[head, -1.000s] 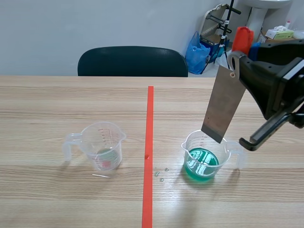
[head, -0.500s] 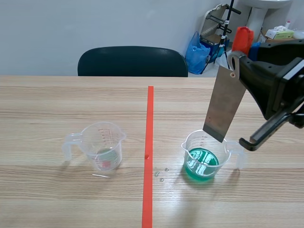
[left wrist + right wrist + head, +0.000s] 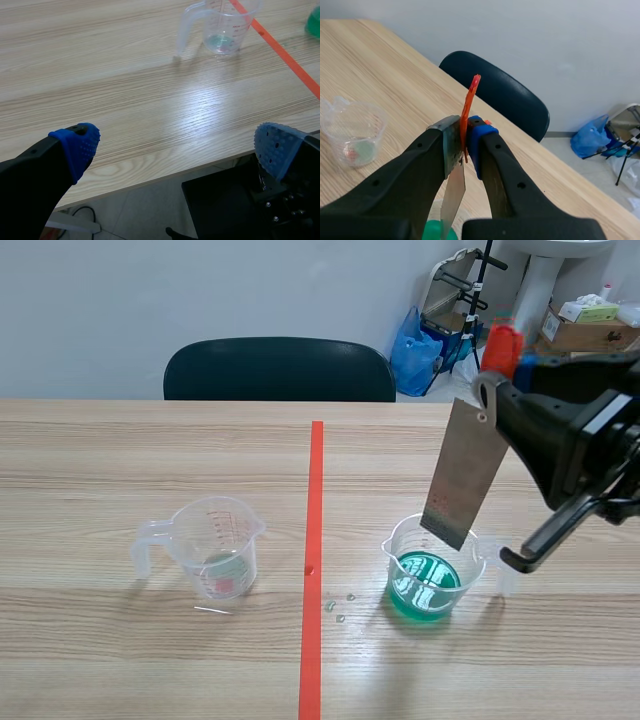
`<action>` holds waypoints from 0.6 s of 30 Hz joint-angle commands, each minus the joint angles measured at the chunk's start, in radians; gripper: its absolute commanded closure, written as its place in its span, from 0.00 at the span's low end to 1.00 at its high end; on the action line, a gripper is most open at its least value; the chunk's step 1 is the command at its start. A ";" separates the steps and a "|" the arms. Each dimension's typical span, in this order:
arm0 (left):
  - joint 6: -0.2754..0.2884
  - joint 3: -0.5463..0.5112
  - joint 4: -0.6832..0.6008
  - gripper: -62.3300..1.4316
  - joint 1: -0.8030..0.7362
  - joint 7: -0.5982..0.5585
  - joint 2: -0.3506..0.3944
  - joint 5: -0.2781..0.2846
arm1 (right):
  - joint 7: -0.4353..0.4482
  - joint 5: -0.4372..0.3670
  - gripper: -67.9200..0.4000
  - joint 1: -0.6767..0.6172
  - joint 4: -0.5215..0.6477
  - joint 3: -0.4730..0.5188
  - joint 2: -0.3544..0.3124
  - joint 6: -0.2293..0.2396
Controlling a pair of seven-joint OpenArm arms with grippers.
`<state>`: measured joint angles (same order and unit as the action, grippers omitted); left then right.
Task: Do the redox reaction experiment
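— What's nearest?

— The left tool (image 3: 176, 147), low at the counter's (image 3: 120, 660) near edge, its blue pads wide apart and nothing between them.

— And on the counter?

— A few small droplets (image 3: 338, 607) just right of the orange-red tape line (image 3: 314, 540). Left of the line stands a clear measuring cup (image 3: 215, 545) (image 3: 220, 25), upright, with a little pale liquid at the bottom. Right of the line, near the droplets, stands the cup of green liquid (image 3: 425, 585).

— The right tool?

— The right tool (image 3: 487, 390) (image 3: 465, 135) is raised above that green cup, clamped on the top of a grey metal plate (image 3: 462, 475) (image 3: 452, 192). An orange-red piece (image 3: 470, 100) sticks up between the fingers beside it.

— Where does the plate end?

— It hangs slanted, lower edge at the cup's mouth, above the green liquid.

— Beyond that?

— A dark chair (image 3: 280, 370) behind the counter, and a blue bag (image 3: 412, 350) on the floor.
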<state>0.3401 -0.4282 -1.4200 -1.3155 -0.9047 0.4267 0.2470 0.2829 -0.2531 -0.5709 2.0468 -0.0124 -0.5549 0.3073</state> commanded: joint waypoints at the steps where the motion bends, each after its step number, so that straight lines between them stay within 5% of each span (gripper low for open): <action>1: -0.002 -0.012 -0.011 0.00 -0.001 -0.014 -0.010 0.003 | 0.028 -0.009 0.97 0.026 -0.014 -0.009 -0.006 -0.007; 18: -0.002 -0.012 -0.011 0.00 -0.001 -0.014 -0.010 0.003 | 0.128 0.000 0.98 0.154 -0.262 -0.156 0.002 -0.007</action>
<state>0.3401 -0.4282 -1.4200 -1.3155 -0.9020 0.4267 0.2470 0.3847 -0.2493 -0.4339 1.7752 -0.1715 -0.5541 0.3065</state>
